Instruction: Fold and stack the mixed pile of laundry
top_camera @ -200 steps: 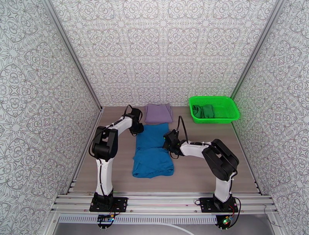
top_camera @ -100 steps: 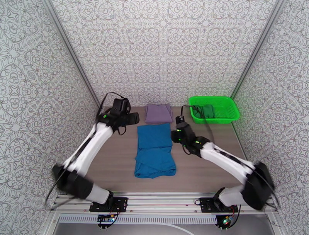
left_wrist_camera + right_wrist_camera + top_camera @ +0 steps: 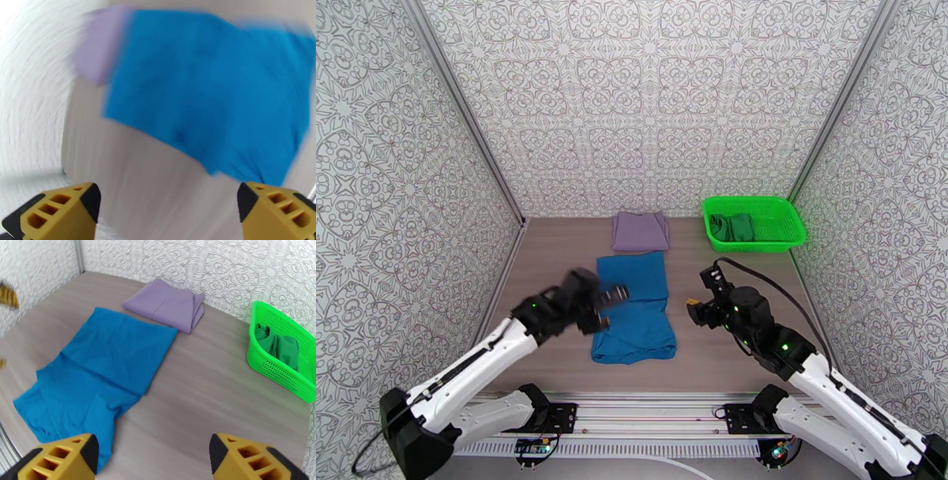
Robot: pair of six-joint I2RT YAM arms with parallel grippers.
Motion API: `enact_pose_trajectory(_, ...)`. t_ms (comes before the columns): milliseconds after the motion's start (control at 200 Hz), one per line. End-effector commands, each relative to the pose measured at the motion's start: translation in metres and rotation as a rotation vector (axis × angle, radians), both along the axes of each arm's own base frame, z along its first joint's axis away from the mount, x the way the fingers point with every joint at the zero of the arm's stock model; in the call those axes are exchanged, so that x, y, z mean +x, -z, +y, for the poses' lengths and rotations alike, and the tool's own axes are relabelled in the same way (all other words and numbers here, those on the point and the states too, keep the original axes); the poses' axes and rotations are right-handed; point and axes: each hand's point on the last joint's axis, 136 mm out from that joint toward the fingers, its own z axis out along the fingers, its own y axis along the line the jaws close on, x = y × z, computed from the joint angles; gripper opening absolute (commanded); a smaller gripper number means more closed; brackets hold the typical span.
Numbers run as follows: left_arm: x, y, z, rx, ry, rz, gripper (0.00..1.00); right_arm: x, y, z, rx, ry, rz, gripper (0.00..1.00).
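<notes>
The bright blue garment (image 3: 632, 308) (image 3: 102, 370) (image 3: 205, 98) lies flat on the table, folded into a long strip. Just beyond its far end lies the folded lavender-grey garment (image 3: 641, 230) (image 3: 166, 305) (image 3: 98, 51). The dark green garment (image 3: 733, 226) (image 3: 280, 344) is bunched inside the green basket (image 3: 790, 229) (image 3: 276, 374). My left gripper (image 3: 610, 306) (image 3: 166, 213) hovers over the blue cloth's left edge, open and empty, its view blurred by motion. My right gripper (image 3: 695, 308) (image 3: 154, 461) hangs open and empty to the right of the blue cloth.
Patterned walls close in the table on the left, back and right. The green basket sits in the far right corner. Bare wood (image 3: 727, 347) stretches between the blue cloth and the right wall. A metal rail (image 3: 648, 410) runs along the near edge.
Both grippers have opened and drawn back from the far end of the blue garment toward the near side. The blue garment stays flat on the table.
</notes>
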Motion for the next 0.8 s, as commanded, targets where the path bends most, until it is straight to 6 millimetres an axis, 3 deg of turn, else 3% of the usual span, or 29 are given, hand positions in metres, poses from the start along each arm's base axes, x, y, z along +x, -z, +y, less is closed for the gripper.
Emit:
enact_pose_trajectory(0,-0.042,0.03,0.034,0.249,0.174,0.025,0.82,-0.002,0.003,0.002,-0.023,-0.042,-0.021,0.81)
enact_pose_trajectory(150,-0.06,0.051,0.039,0.277,0.199,0.042,0.82,0.0,0.007,0.007,-0.032,-0.055,-0.003,0.83)
enact_pose_trajectory(245,-0.06,0.068,0.03,0.262,0.205,0.042,0.86,0.002,0.011,0.008,-0.038,-0.05,0.008,0.83)
enact_pose_trajectory(425,-0.045,0.102,0.007,0.231,0.222,0.01,0.91,0.003,0.015,0.01,-0.039,-0.056,0.03,0.84)
enact_pose_trajectory(550,-0.026,0.115,0.0,0.205,0.193,-0.015,0.9,0.001,0.017,0.011,-0.035,-0.062,0.043,0.84)
enact_pose_trajectory(665,-0.009,0.119,0.001,0.182,0.154,-0.037,0.81,0.0,0.019,0.013,-0.026,-0.069,0.059,0.84)
enact_pose_trajectory(795,-0.003,0.125,0.007,0.186,0.125,-0.018,0.63,-0.002,0.023,0.014,-0.023,-0.077,0.074,0.84)
